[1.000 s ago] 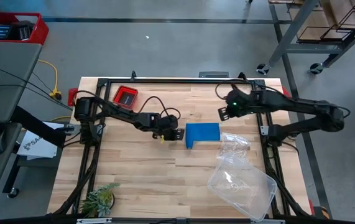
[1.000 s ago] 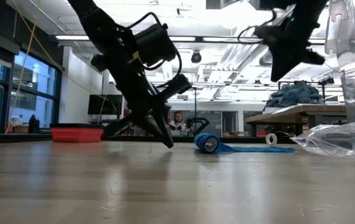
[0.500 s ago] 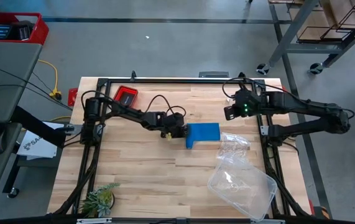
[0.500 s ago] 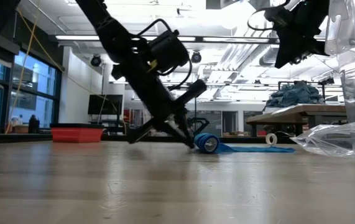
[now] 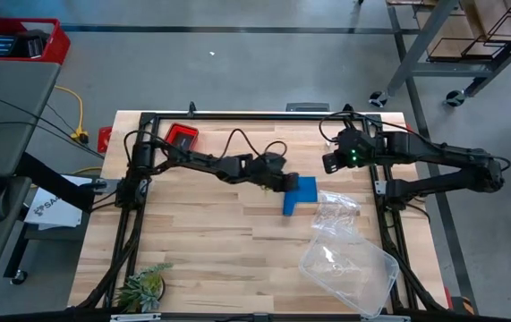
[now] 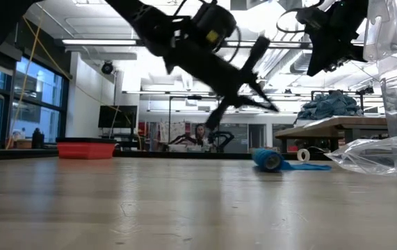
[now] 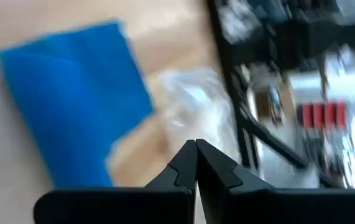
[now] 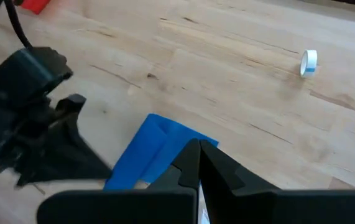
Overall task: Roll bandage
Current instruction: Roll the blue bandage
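Bandage (image 5: pixel 298 193) lies on table (image 5: pixel 201 241) mid-right, part rolled – stubby roll end toward front, flat blue band behind it, just beside clear bag (image 5: pixel 344 250). Left claw (image 5: pixel 288 182) closed, empty, raised off table above bandage's left edge. Right claw (image 5: pixel 328 162) closed, empty, held high near table's back right, apart from bandage. Red tray (image 5: pixel 182 138) at back left – small tape roll (image 8: pixel 308 62) on bare wood.

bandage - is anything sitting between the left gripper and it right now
Nothing visible does. The left gripper, shut, hangs just above the rolled end of the bandage, with only air between them in the low view. The clear plastic bag lies on the far side.
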